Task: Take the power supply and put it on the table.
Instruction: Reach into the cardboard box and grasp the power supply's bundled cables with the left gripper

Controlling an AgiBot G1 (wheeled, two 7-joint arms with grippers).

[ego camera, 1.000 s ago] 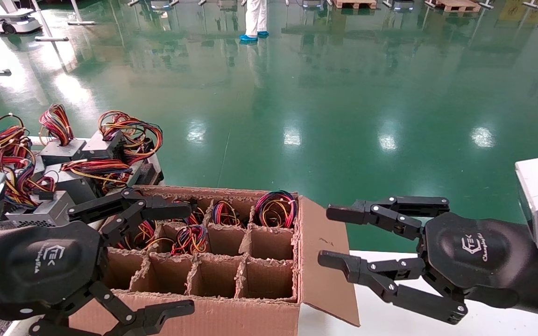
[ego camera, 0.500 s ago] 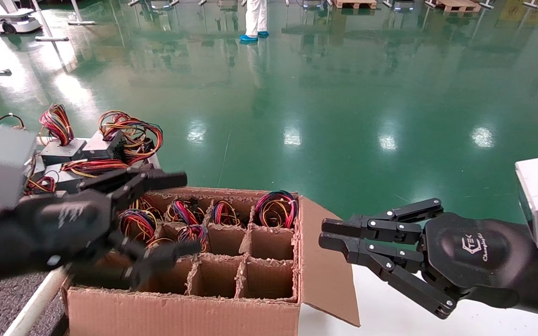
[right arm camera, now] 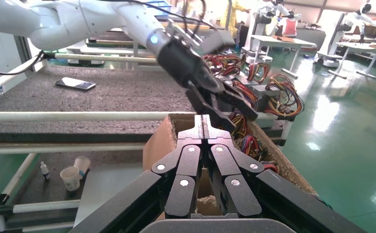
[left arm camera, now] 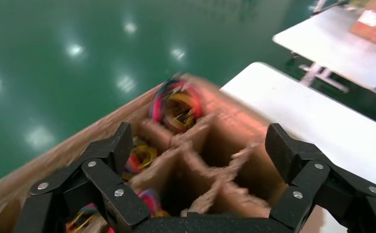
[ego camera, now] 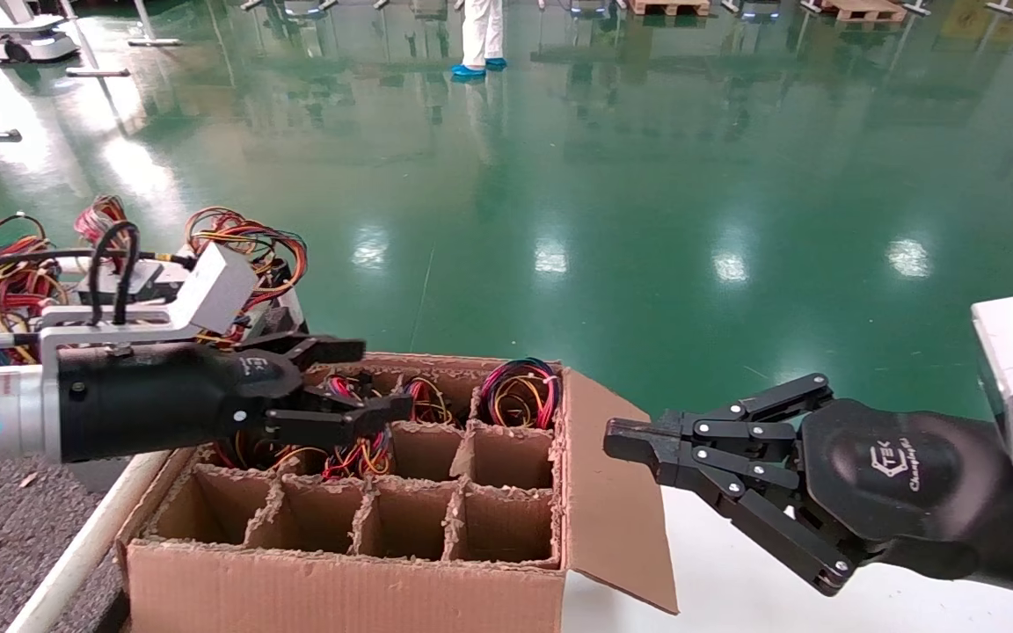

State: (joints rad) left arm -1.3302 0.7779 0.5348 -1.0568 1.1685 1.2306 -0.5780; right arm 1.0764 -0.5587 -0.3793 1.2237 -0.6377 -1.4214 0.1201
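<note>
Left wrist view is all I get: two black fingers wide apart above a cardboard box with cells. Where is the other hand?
Observer: The right gripper hangs shut beside the box's open flap, over a white tabletop.
Operator: Are any power supplies outside the box?
Observer: Yes, several power supplies lie piled on the grey table, next to the box.
Operator: Which cells is my hand over?
Observer: The left gripper is over the back cells, which hold wire bundles; the front row looks empty.

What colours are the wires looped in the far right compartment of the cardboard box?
Red, black, blue and yellow wires, looped in the cardboard box. The head view shows them best.
</note>
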